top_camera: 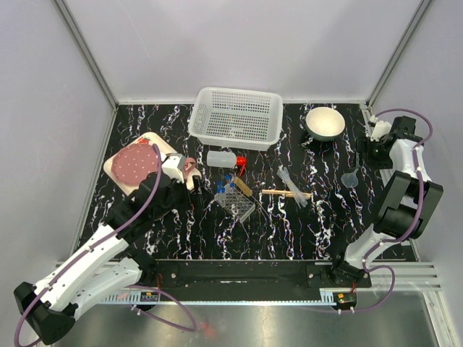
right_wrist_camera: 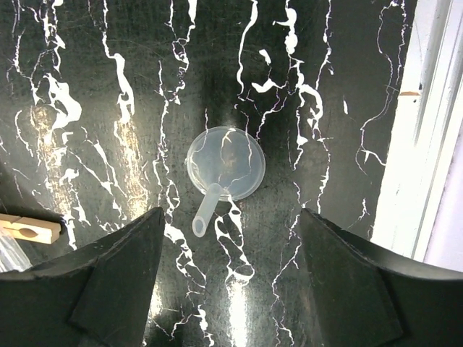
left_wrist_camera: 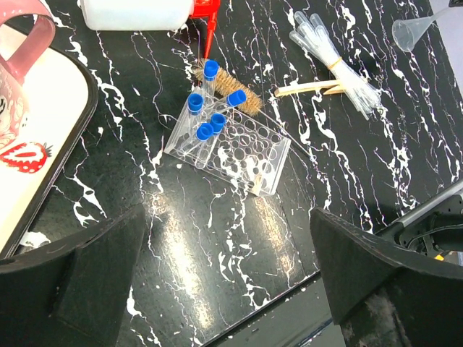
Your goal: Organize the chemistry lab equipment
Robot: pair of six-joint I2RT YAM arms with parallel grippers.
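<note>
The clear plastic tube rack (top_camera: 239,204) (left_wrist_camera: 242,148) lies mid-table with several blue-capped test tubes (top_camera: 225,186) (left_wrist_camera: 206,119) in its left end. The red-capped bottle (top_camera: 221,158) (left_wrist_camera: 134,14) lies on its side behind it. Clear pipettes (top_camera: 291,184) (left_wrist_camera: 336,61) and thin wooden sticks (top_camera: 286,193) (left_wrist_camera: 307,89) lie to the right. The small clear funnel (top_camera: 351,178) (right_wrist_camera: 226,166) lies mouth down at far right. My left gripper (top_camera: 195,189) (left_wrist_camera: 228,217) is open and empty, left of the rack. My right gripper (top_camera: 365,155) (right_wrist_camera: 231,213) is open and empty above the funnel.
A white perforated basket (top_camera: 235,116) stands at the back centre and a white bowl (top_camera: 325,123) at back right. The strawberry-print tray (top_camera: 116,170) (left_wrist_camera: 43,144) with pink plate and mug (top_camera: 189,168) sits at left. A brown bristle brush (left_wrist_camera: 235,88) lies behind the rack.
</note>
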